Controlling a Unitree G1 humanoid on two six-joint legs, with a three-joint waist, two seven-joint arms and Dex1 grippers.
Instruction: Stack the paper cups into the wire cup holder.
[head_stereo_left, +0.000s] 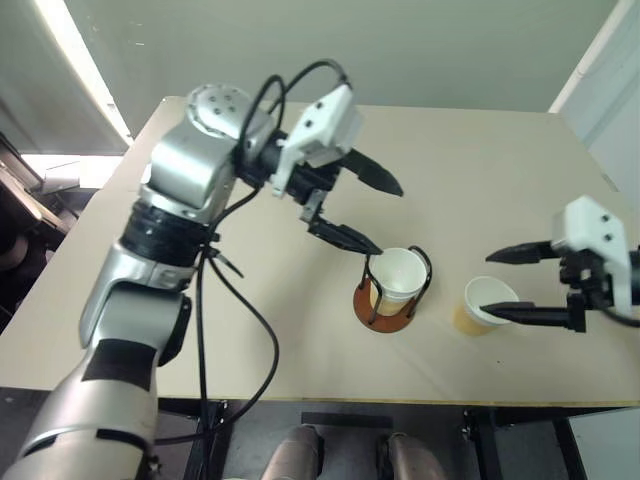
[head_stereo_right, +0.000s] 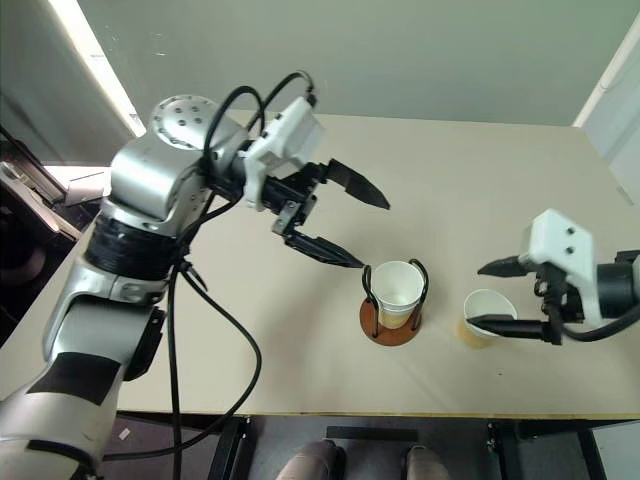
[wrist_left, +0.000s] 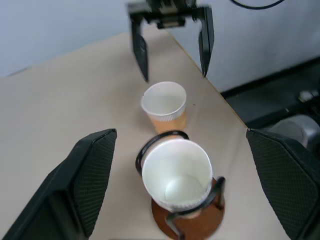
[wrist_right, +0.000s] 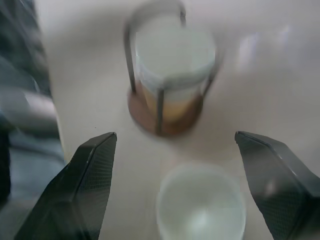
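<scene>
Paper cups, small and tapered, yellow-tan outside and white within, number two that I can count with certainty; one stands upright in the wire cup holder (head_stereo_left: 392, 300), a round reddish-brown disc with two upright black wire loops, near the front edge of the pale beige table (head_stereo_left: 480, 180); whether another cup nests beneath that seated cup (head_stereo_left: 398, 275) I cannot tell; the second, loose cup (head_stereo_left: 484, 305) stands upright on the table just to the holder's right, apart from it. There is one holder.

The left pincer (head_stereo_left: 371, 212) hangs above and to the left of the holder, its two black fingers spread wide and holding nothing, clear of the seated cup's rim; the right pincer (head_stereo_left: 505, 283) sits low at the loose cup, fingers fully apart, one on either side of the cup, and I see no contact, so it grips nothing.

By my judgement the step in hand is picking up the loose cup; the next move calls for the right pincer to close gently on its wall without crushing it, lift it straight, carry it over the holder and lower it squarely into the seated cup between the wire loops; the left pincer should keep out of that path.
</scene>
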